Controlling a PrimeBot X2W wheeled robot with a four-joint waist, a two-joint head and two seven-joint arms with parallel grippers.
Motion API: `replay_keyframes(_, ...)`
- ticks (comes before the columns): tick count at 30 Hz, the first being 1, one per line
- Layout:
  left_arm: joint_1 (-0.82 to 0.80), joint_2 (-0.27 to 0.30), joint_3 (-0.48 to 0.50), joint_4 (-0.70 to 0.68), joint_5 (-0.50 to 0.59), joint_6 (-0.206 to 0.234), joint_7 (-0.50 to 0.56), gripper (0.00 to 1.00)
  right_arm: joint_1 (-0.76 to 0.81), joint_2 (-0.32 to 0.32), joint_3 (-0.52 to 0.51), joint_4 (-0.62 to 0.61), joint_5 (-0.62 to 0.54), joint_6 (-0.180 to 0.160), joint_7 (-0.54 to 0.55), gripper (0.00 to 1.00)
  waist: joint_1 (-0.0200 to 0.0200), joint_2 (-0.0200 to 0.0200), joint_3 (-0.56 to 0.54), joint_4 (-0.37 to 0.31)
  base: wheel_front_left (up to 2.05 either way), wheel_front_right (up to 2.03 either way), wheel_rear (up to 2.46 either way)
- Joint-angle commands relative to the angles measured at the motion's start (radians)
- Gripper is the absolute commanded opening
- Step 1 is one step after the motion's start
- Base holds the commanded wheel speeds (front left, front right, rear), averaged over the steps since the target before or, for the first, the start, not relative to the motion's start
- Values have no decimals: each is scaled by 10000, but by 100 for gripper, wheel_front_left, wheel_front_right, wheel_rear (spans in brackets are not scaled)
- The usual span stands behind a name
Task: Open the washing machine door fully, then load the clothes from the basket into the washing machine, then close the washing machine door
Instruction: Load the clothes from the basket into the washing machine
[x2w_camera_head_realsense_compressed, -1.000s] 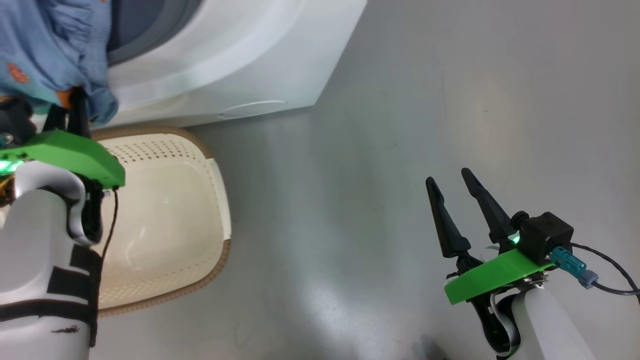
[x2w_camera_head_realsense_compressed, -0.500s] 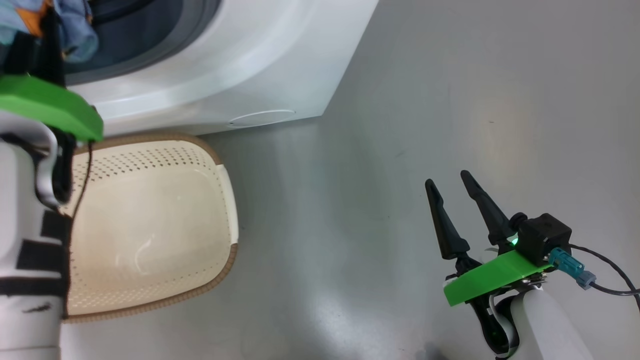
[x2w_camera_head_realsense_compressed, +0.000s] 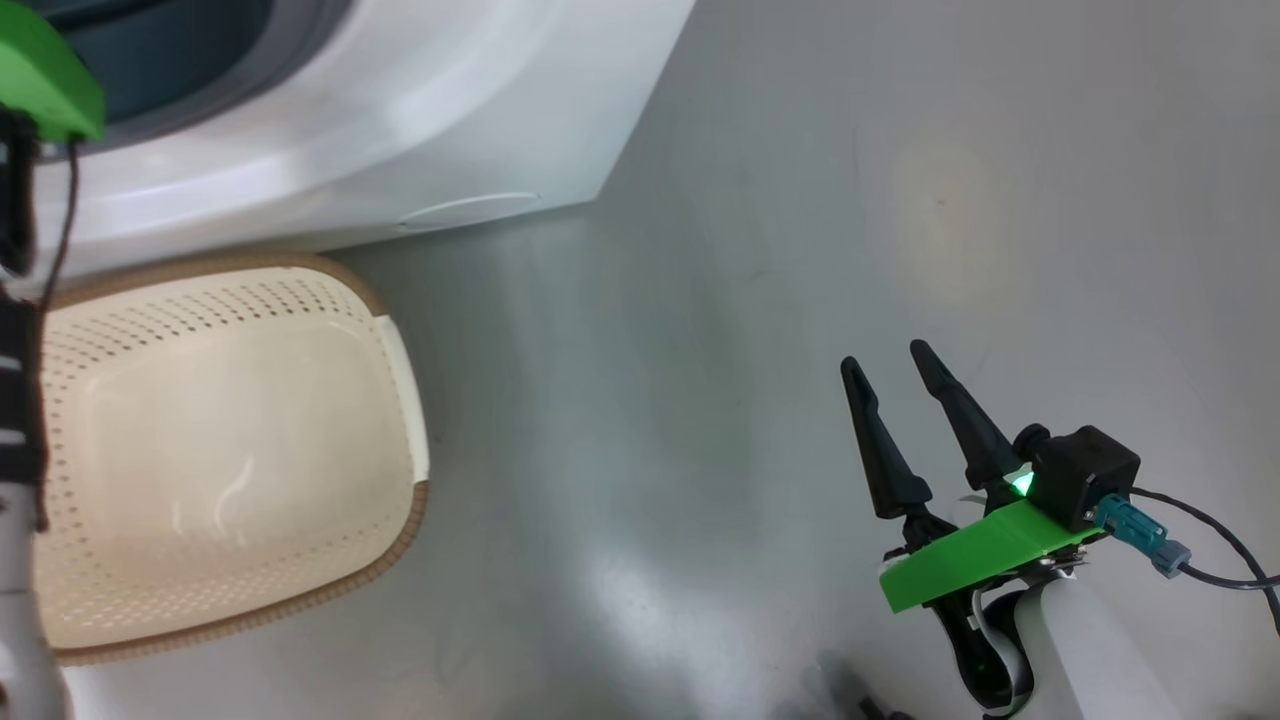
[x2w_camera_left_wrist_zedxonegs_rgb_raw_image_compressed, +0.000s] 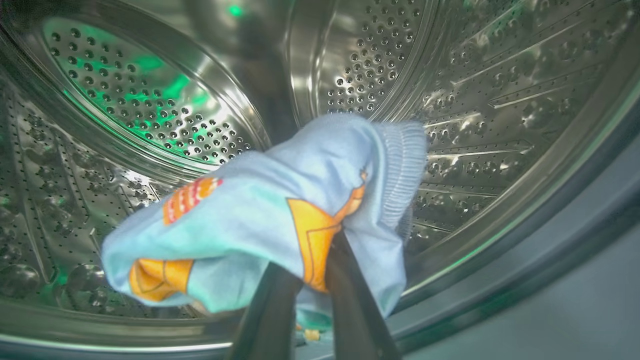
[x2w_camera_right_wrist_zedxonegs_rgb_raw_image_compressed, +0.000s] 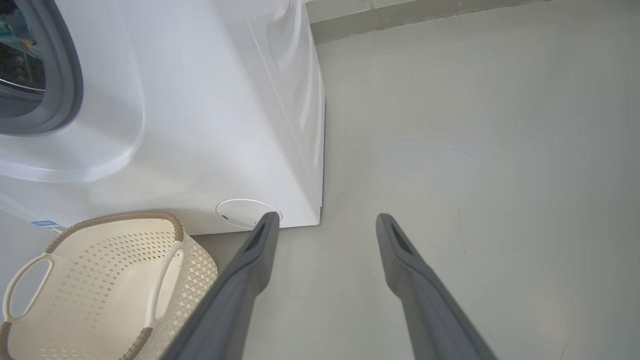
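In the left wrist view my left gripper (x2w_camera_left_wrist_zedxonegs_rgb_raw_image_compressed: 312, 280) is shut on a piece of the clothes (x2w_camera_left_wrist_zedxonegs_rgb_raw_image_compressed: 260, 215), light blue with orange prints. It hangs inside the perforated steel drum (x2w_camera_left_wrist_zedxonegs_rgb_raw_image_compressed: 150, 100) of the washing machine (x2w_camera_head_realsense_compressed: 400, 120). The head view has only the left arm's green plate (x2w_camera_head_realsense_compressed: 40, 70), at the grey-ringed mouth (x2w_camera_head_realsense_compressed: 250, 70). The cream basket (x2w_camera_head_realsense_compressed: 400, 530) stands on the floor against the machine's front, with nothing in it. My right gripper (x2w_camera_head_realsense_compressed: 880, 357) hovers open over the floor to the right, holding nothing. The washing machine door is out of view.
Grey floor (x2w_camera_head_realsense_compressed: 750, 250) stretches to the right of the machine and basket. In the right wrist view the open right gripper (x2w_camera_right_wrist_zedxonegs_rgb_raw_image_compressed: 327, 220) points at the machine's lower front corner (x2w_camera_right_wrist_zedxonegs_rgb_raw_image_compressed: 315, 215), with the basket (x2w_camera_right_wrist_zedxonegs_rgb_raw_image_compressed: 115, 217) at lower left. A skirting line (x2w_camera_right_wrist_zedxonegs_rgb_raw_image_compressed: 425, 15) runs along the far wall.
My left arm has carried the blue garment up from over the basket into the machine's mouth, out of the head view. The head camera shifted a little. The right gripper stayed put.
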Motion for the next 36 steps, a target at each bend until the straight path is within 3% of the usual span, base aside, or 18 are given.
replay_keyframes(1,-333,579,149,-88,56,-11,36,0,29,9,247,-227,54,16,-117,100,0,0,215,-168,0,0,0)
replay_keyframes(22,-2687,1329,-391,1375,466,-265,-123,0,-171,9,548,-261,185,16,-117,100,0,0,1458,-702,0,0,0)
replay_keyframes(36,-3660,1391,-715,2617,361,-528,34,0,-297,9,729,-231,276,16,-117,100,0,0,1789,-797,0,0,0)
